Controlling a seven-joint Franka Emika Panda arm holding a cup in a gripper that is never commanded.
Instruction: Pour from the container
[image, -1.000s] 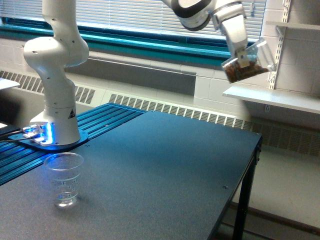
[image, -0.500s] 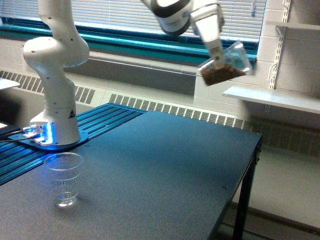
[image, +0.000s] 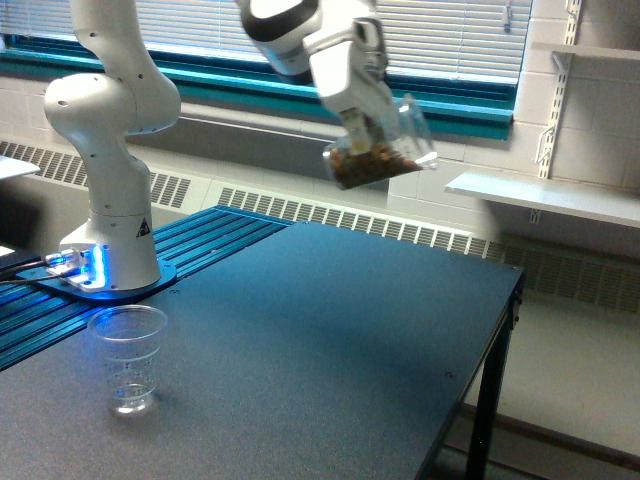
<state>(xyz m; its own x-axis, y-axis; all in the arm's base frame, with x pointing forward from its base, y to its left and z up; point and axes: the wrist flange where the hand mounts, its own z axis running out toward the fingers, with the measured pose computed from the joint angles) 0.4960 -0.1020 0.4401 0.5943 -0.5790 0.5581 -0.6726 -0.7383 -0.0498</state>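
Gripper (image: 372, 135) closure on the container (image: 383, 152) was observed, with the clear vessel held tilted, high above the table (image: 330, 340) and well apart from the ribbed cup (image: 128, 358) near the arm's base (image: 110, 275). Brown bits were seen pooled in the container's lower side. The transport step was judged to be in hand; positioning over the cup was required next, followed by further tilting.
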